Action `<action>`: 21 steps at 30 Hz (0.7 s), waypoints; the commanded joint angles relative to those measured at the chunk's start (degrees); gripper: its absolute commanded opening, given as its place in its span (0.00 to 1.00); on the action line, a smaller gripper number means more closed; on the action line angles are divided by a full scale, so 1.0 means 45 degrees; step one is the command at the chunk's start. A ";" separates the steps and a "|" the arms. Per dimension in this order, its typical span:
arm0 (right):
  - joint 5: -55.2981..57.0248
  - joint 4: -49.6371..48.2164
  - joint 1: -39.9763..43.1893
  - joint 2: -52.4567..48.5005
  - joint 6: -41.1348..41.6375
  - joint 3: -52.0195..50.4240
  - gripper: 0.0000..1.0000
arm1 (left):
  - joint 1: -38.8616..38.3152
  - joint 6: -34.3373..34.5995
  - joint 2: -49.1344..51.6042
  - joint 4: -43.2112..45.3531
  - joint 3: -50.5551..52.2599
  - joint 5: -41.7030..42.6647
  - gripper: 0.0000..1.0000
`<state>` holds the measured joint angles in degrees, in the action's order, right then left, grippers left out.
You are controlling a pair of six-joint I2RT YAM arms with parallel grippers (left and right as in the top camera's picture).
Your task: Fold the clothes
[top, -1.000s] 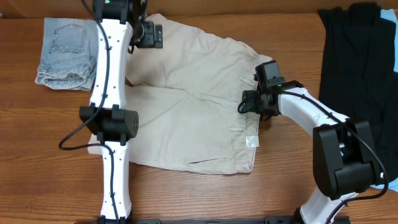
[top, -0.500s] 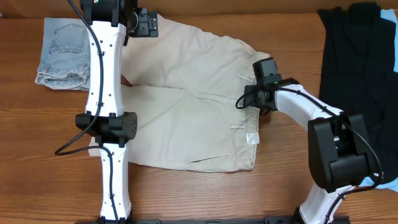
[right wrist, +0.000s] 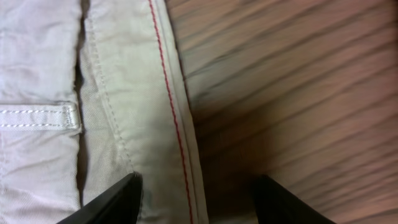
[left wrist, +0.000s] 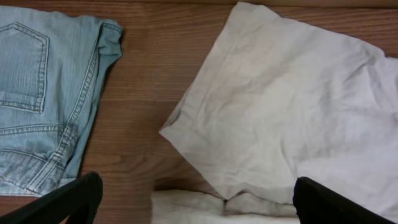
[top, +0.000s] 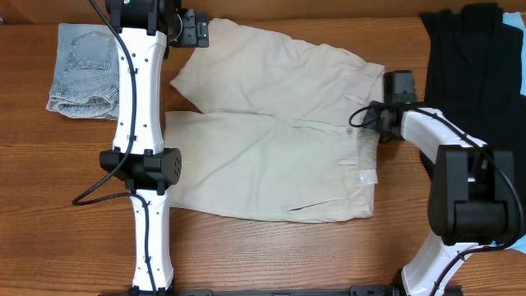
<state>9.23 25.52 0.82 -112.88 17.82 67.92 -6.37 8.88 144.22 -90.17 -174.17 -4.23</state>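
I have the khaki shorts (top: 271,140) lying spread out on the middle of the bench (top: 66,189). The two legs point toward my left arm (top: 136,99), and the waistband (top: 374,99) runs along the side nearer my right arm (top: 427,136). A small white label (top: 367,175) shows on the lower stretch of the waistband. The cloth lies mostly flat, with soft creases near the fly.

The left jaws hang at the far edge of the bench, above the hem corner of the far leg. They stand wide apart and hold nothing. In the left wrist view both fingers (left wrist: 68,202) sit at the bottom corners, with bare wood and that hem corner between them. The corner is slightly turned under.

The right jaws are down at the waistband, about midway along it. They stand partly apart, astride the waistband's outer edge. From the right wrist view, one finger (right wrist: 121,200) is over the cloth and the other is over bare wood. A line of red stitching (right wrist: 171,106) runs between them, and a belt loop (right wrist: 37,117) lies off to the side. I cannot tell whether they pinch the fabric.

Folded denim shorts (top: 86,70) sit at the far left, apart from the khaki hem with wood between. Black garments (top: 472,74) lie at the far right.
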 commanded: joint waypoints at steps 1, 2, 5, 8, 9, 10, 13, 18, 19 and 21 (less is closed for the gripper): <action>0.0748 -0.0053 0.0510 -0.0831 -0.0112 -0.0447 0.62 | -0.0068 -0.0039 -0.0199 0.0131 -0.0170 -0.0194 1.00; 0.0733 -0.0311 0.0559 -0.0831 -0.0398 -0.0248 0.63 | -0.0068 -0.0262 -0.0199 0.0214 -0.0170 -0.0189 1.00; 0.0602 -0.0087 0.0559 -0.0826 -0.0398 0.0466 0.75 | -0.0068 -0.0607 -0.0199 0.0335 -0.0170 -0.0194 1.00; 0.0296 0.1452 0.0554 -0.0636 -0.0384 0.1787 0.83 | -0.0063 -0.0690 -0.0204 0.0296 -0.0316 -0.0194 1.00; 0.0267 0.2161 0.0520 -0.0461 -0.0335 0.2370 0.84 | -0.0063 -0.0690 -0.0228 0.0214 -0.0418 -0.0194 1.00; 0.0267 0.2735 0.0491 -0.0233 -0.0282 0.2861 0.86 | -0.0063 -0.0690 -0.0272 0.0073 -0.0559 -0.0194 1.00; -0.0811 0.6135 0.0253 0.2157 0.0393 0.5581 0.97 | -0.0063 -0.0160 -0.1049 -0.1185 -0.1311 -0.0461 1.00; -0.1681 0.8354 -0.0146 0.5158 0.1443 0.6212 1.00 | -0.0087 0.0364 -0.2463 -0.1477 -0.1239 0.1287 1.00; -0.1739 0.8752 -0.0262 0.5809 0.1457 0.6212 1.00 | -0.0087 0.0355 -0.2735 -0.1477 -0.1229 0.2011 1.00; -0.1744 0.9709 -0.0471 0.7096 0.1836 0.6212 1.00 | -0.0087 0.0364 -0.3371 -0.1477 -0.1015 0.3041 1.00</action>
<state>3.16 65.47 -0.10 -87.68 22.59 95.42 -6.37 9.15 135.59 -96.75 -177.60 -0.12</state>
